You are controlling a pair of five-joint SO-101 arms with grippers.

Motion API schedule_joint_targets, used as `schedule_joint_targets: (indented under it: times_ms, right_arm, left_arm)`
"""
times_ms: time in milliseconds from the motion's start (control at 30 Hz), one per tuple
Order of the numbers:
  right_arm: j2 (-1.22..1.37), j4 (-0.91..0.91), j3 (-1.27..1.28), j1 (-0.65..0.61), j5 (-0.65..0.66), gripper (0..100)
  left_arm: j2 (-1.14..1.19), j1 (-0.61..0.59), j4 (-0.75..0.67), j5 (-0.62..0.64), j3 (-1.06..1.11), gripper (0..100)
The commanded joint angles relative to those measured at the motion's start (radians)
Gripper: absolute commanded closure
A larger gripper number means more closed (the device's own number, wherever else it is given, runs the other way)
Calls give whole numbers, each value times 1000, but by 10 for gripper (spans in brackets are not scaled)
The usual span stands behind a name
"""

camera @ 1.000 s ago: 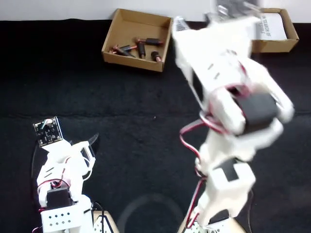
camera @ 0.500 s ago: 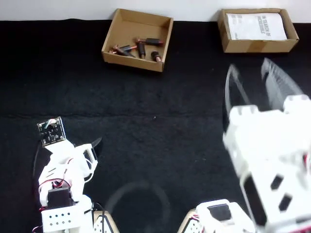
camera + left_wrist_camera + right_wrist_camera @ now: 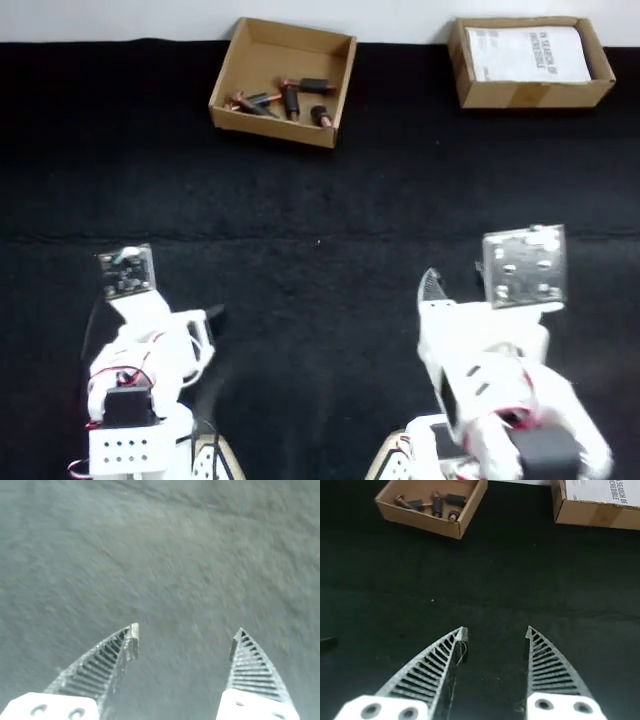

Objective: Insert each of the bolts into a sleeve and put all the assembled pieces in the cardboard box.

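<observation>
1. Left gripper: open, nothing between its jaws; it hangs low over the black desk, close to its own base and well apart from both boxes
2. Right gripper: open, holding nothing; it is near its base and faces the far side of the desk, with both boxes well ahead of it
3. Pieces: several dark and copper-coloured items in a loose heap inside the cardboard box, at the far left of the desk; whether every bolt sits fully in its sleeve is too small to tell
4. Second box: far right, holding a printed sheet; no pieces seen in it
5. Hazard, judged: the task looks at or near its end, so the main risk is counting it as done while a bolt lies only half seated or loose in the heap
6. Hazard, judged: if a gripper goes into the box again, wide jaws over touching pieces may catch two at once, pull a bolt out of its sleeve, or push the light box across the cloth
7. Hazard, judged: the arms stand side by side, so both heading for the same box could collide
8. Hazard, judged: the boxes look alike, so a drop could land in the wrong one
</observation>
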Motion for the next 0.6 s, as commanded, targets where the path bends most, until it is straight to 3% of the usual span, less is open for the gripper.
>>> schedule_joint_targets:
  times_ms: [0, 100, 200, 333, 567]
  right_arm:
    - [-153, -265, 446, 48, -2, 832]
    - [-242, -443, 727, 58, 0, 832]
    - [-308, -504, 918, 70, 0, 832]
    - [-377, -483, 1047, 71, 0, 832]
    - [-414, -266, 1058, 71, 0, 832]
  left_arm:
    - [-2, 41, 9, 2, 19, 702]
    - [-1, 41, 9, 0, 19, 702]
    - [2, 41, 14, 0, 19, 702]
    - [2, 39, 68, -2, 19, 702]
    - [2, 39, 80, -2, 19, 713]
